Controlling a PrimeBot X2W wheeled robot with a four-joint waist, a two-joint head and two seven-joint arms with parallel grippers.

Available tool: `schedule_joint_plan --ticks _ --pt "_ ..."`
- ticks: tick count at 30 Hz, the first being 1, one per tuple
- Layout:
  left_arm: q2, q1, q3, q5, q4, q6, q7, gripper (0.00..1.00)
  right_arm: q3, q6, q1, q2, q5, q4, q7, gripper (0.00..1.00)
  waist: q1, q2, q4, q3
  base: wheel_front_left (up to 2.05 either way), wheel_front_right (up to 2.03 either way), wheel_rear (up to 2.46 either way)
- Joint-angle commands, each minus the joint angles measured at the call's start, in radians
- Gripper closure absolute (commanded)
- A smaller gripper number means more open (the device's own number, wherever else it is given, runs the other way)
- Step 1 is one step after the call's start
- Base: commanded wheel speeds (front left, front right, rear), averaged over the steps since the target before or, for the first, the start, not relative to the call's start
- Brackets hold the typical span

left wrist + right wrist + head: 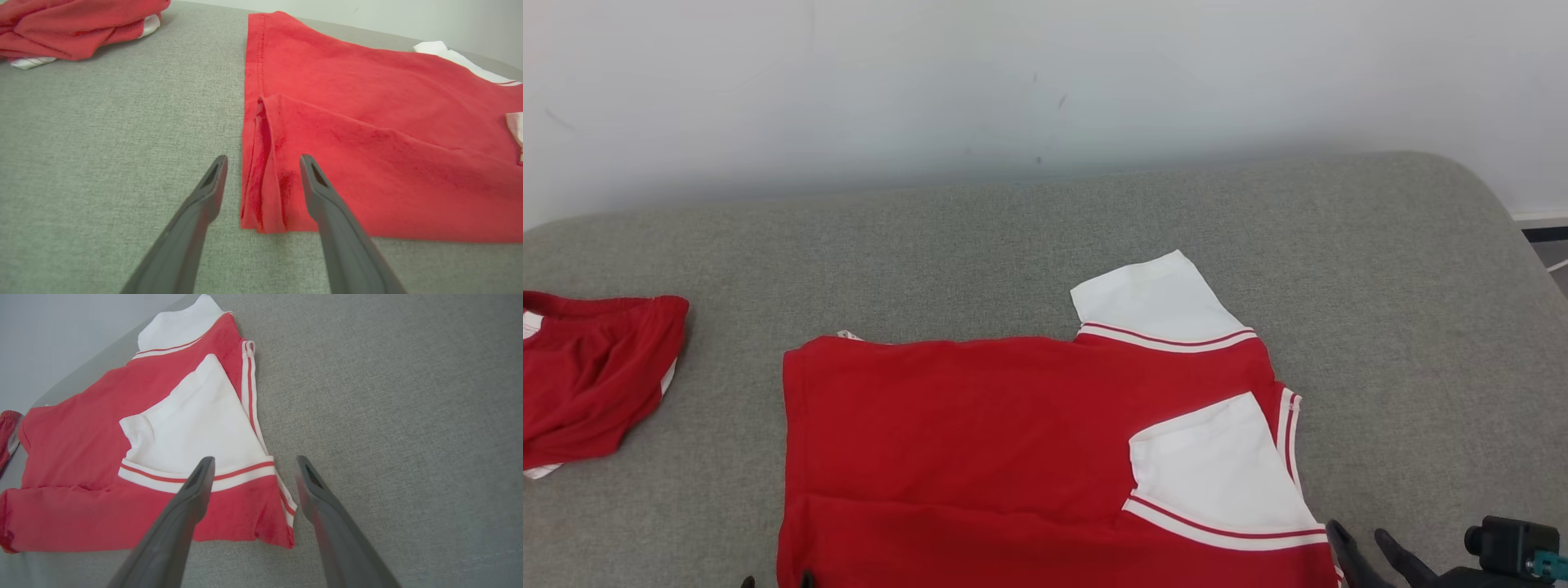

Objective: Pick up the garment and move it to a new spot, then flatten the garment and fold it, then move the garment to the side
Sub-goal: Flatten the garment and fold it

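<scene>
While both pincers stand released, nothing is gripped. Left pincer (pixel 263 161): fingers spread either side of the garment's (pixel 956 425) doubled hem corner; can't tell if the tips touch the cloth. Right pincer (pixel 254 460): spread over the opposite near corner, beside the near white sleeve (pixel 192 424). Garment lies flat mid grey padded surface (pixel 1013 237), near strip folded up onto the body, far sleeve (pixel 1156 298) sticking out. Head view crops its near edge; the left fingertips barely show there. Second red garment (pixel 596 376) lies crumpled at left, partly cropped, well apart.
</scene>
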Motion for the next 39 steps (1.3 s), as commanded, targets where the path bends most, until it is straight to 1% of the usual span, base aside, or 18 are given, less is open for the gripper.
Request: schedule_joint_plan --ticks 1,5,8,14,18,22,23,24,25,28,31,35,39 --pt "0.003 0.014 0.008 0.010 -0.012 0.007 -0.010 0.00 -0.002 -0.001 -0.012 0.001 -0.003 -0.012 -0.017 0.00 0.0000 0.0000 0.002 -0.004 0.00 0.00 0.00" --pt "0.003 0.024 0.022 0.022 -0.054 0.019 -0.020 0.00 0.001 -0.001 -0.030 0.008 -0.006 -0.043 -0.066 0.00 0.0000 0.0000 0.006 -0.011 0.00 0.00 0.00" --pt "0.008 0.029 0.034 0.044 -0.088 0.036 -0.028 0.00 0.018 -0.001 -0.048 0.002 -0.025 -0.064 -0.121 0.00 0.0000 0.0000 0.009 -0.017 0.00 0.00 0.00" --pt "-0.002 0.046 0.059 0.104 -0.159 0.071 -0.035 0.00 0.055 -0.001 -0.064 0.007 -0.045 -0.058 -0.214 0.00 0.0000 0.0000 0.018 -0.031 0.00 0.00 0.00" --pt "-0.022 0.062 0.085 0.140 -0.208 0.090 -0.034 0.00 0.069 -0.001 -0.066 0.011 -0.068 -0.047 -0.265 0.00 0.0000 0.0000 0.025 -0.040 0.00 0.00 0.00" --pt "-0.040 0.077 0.104 0.156 -0.233 0.094 -0.034 0.00 0.068 -0.001 -0.061 0.017 -0.084 -0.036 -0.290 0.00 0.0000 0.0000 0.031 -0.041 0.00 0.00 0.00" --pt "-0.045 0.080 0.109 0.157 -0.237 0.092 -0.034 0.00 0.067 -0.001 -0.058 0.023 -0.088 -0.033 -0.295 0.00 0.0000 0.0000 0.033 -0.041 0.00 0.00 0.00" --pt "-0.053 0.087 0.115 0.148 -0.234 0.080 -0.034 0.00 0.067 -0.001 -0.057 0.025 -0.094 -0.028 -0.298 0.00 0.0000 0.0000 0.036 -0.039 0.00 0.00 0.00" --pt "-0.053 0.087 0.115 0.148 -0.234 0.080 -0.034 0.00 0.067 -0.001 -0.057 0.025 -0.094 -0.028 -0.298 0.00 0.0000 0.0000 0.036 -0.039 0.00 0.00 0.00" --pt "-0.057 0.060 0.131 0.128 -0.220 0.057 -0.034 0.00 0.072 -0.001 -0.069 0.026 -0.100 -0.023 -0.298 0.00 0.0000 0.0000 0.037 -0.034 0.00 0.00 0.00" --pt "-0.043 0.015 0.140 0.110 -0.206 0.032 -0.032 0.00 0.078 -0.001 -0.089 0.027 -0.108 -0.020 -0.295 0.00 0.0000 0.0000 0.031 -0.022 0.00 0.00 0.00" --pt "-0.022 -0.060 0.136 0.084 -0.174 -0.010 0.012 0.00 0.092 -0.001 -0.120 0.029 -0.113 -0.013 -0.302 0.00 0.0000 0.0000 0.016 -0.001 0.00 0.00 0.00" --pt "-0.004 -0.152 0.140 0.058 -0.155 -0.040 0.066 0.00 0.107 -0.001 -0.159 0.033 -0.127 -0.002 -0.314 0.00 0.0000 0.0000 -0.011 0.034 0.00 0.00 0.00"
